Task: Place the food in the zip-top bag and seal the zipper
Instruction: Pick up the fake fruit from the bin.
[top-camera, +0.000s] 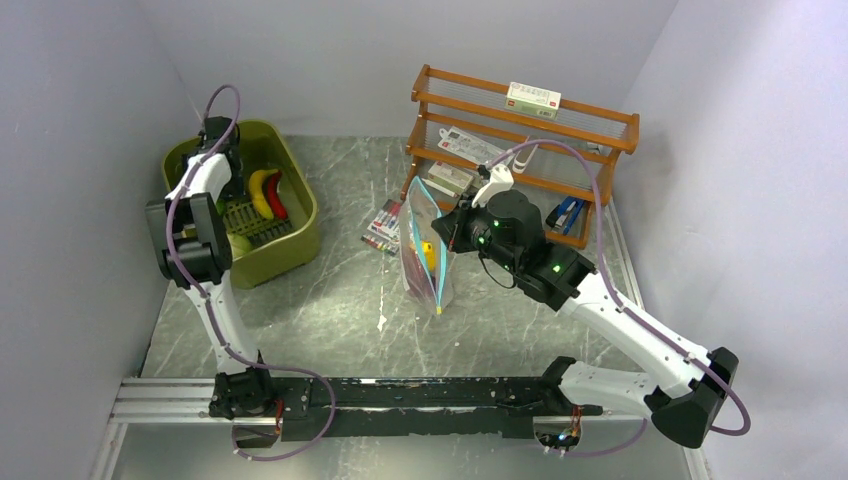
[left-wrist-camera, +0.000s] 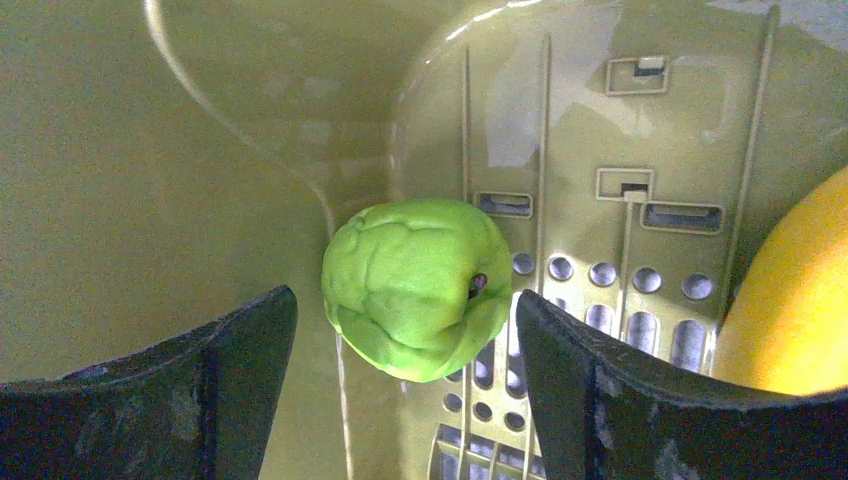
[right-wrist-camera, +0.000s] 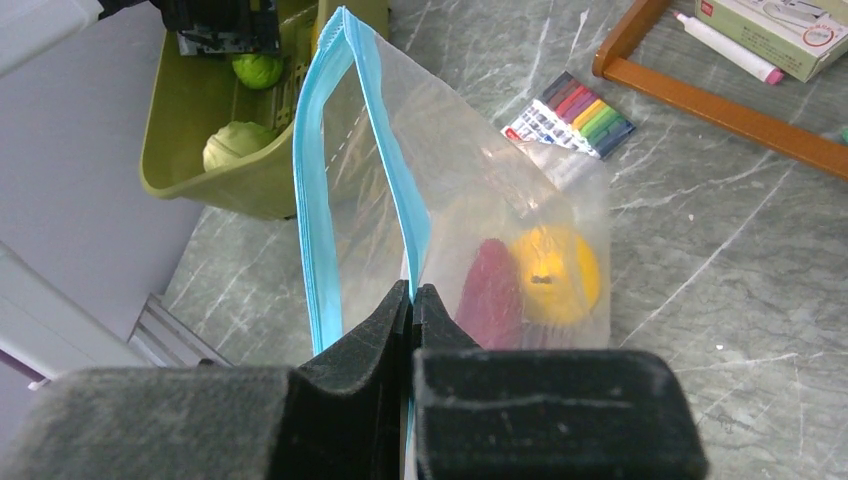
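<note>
Jaws of L gripper are standing wide round green piece in tub; R gripper is pinching zipper of bag.

Plain pale grey walls close the space in on the left, far and right sides, evenly lit with only soft shadows. The table has a grey-green marbled top veined in white. An orange-brown wooden rack stands at its far right, and a metal rail runs along its near edge.
</note>
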